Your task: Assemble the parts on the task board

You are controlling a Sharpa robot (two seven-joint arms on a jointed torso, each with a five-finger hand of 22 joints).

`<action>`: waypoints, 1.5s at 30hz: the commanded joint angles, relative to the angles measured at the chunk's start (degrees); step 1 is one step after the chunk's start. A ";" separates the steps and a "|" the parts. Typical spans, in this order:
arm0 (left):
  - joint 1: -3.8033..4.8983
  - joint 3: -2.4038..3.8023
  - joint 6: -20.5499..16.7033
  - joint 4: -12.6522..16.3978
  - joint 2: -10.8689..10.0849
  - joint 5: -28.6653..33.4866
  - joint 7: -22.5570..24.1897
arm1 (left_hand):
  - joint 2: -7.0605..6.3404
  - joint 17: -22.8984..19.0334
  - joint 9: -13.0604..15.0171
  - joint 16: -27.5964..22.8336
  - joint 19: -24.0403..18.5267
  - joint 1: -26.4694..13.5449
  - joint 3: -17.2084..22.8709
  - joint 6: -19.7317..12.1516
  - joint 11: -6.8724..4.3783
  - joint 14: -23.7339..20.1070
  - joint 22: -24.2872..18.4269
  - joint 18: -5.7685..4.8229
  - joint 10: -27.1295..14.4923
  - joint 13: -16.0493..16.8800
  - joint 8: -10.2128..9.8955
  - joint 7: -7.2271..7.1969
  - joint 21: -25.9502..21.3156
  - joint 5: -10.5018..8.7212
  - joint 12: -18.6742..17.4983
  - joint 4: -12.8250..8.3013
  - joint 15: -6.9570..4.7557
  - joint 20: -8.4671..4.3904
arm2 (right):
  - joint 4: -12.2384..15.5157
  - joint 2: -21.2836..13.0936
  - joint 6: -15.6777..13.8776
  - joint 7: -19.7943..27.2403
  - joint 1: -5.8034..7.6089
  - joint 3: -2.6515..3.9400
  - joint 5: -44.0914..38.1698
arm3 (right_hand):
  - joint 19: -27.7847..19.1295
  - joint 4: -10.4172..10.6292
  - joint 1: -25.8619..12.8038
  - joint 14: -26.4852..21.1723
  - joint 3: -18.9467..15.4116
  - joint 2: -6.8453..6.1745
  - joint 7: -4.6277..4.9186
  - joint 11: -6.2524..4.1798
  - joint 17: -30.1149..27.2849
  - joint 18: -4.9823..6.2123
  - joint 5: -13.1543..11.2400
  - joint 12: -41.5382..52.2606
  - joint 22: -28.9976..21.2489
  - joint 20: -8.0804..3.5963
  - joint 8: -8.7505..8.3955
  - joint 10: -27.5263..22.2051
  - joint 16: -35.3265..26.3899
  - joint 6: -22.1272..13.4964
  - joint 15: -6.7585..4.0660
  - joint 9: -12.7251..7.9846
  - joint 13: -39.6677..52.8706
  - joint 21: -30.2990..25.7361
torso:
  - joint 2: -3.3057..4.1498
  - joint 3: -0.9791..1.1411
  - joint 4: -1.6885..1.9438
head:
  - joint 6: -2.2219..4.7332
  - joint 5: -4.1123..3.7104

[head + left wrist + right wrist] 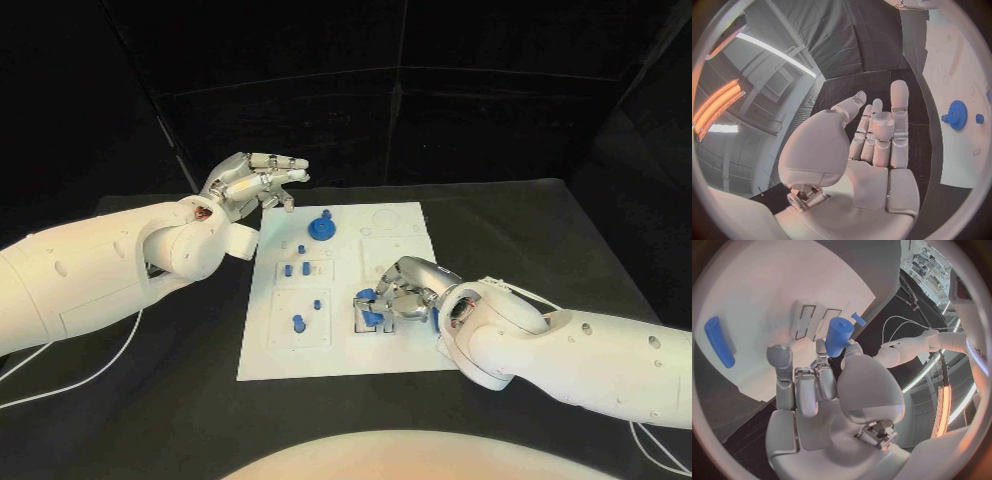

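Right robot hand (401, 292) on task board (274, 355)
Pinches blue cylinder (839, 336); left robot hand (257, 182) raised at far-left corner, fingers spread, empty.

I can read no words, numbers or signs anywhere. My task board (339, 345) has faint printed outlines, but no letters on it come clear. There is a dark mark on my torso in the right wrist view, too small and bent to make out.
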 commanded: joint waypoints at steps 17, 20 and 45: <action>0.19 0.03 0.31 0.01 0.19 0.03 0.59 | 0.02 0.08 -0.02 0.33 -0.03 -0.57 -0.16 -0.48 0.11 -0.24 0.08 0.81 -0.42 0.02 0.31 0.06 0.02 -0.21 0.30 0.26 0.15 0.23 | -1.35 1.25 2.55 -2.76 0.11 0.04 -0.72 | -0.69 0.16 -5.69 5.37 -4.87 -0.83 0.08 -0.16 12.16 -0.80 -15.35 -1.67 -1.52 -0.23 0.82 -0.55 -0.10 0.01 -0.59 1.84 2.45 -0.73 | 0.01 0.09 -0.22 | -0.15 0.62; 0.20 0.03 0.31 0.01 0.16 0.03 0.57 | 0.02 0.08 -0.02 0.33 -0.03 -0.57 -0.16 -0.48 0.11 -0.24 0.08 0.81 -0.42 0.02 0.31 0.06 0.02 -0.21 0.30 0.26 0.15 0.23 | -1.32 1.21 2.33 -2.78 0.11 0.04 -0.85 | -0.72 0.19 -6.18 5.37 -4.81 -1.25 0.08 -0.13 12.16 -0.79 -16.10 -1.85 -1.60 -0.21 0.84 -0.63 -0.10 -0.07 -0.58 1.97 2.35 -0.80 | 0.03 0.08 -0.21 | -0.22 0.65; 0.20 0.02 0.28 -0.03 -0.14 0.03 0.46 | 0.02 0.08 -0.02 0.33 -0.03 -0.57 -0.16 -0.48 0.11 -0.24 0.08 0.81 -0.42 0.02 0.31 0.06 0.02 -0.21 0.30 0.26 0.15 0.23 | 4.39 -10.30 -4.20 5.45 0.17 0.05 1.23 | -1.55 -1.58 1.32 5.21 -3.53 -0.44 1.34 0.91 11.41 -0.52 -7.66 -3.45 -3.43 0.54 -1.00 -1.69 -0.48 -3.28 0.31 1.94 1.49 -2.09 | -0.13 0.03 -0.46 | 0.00 0.14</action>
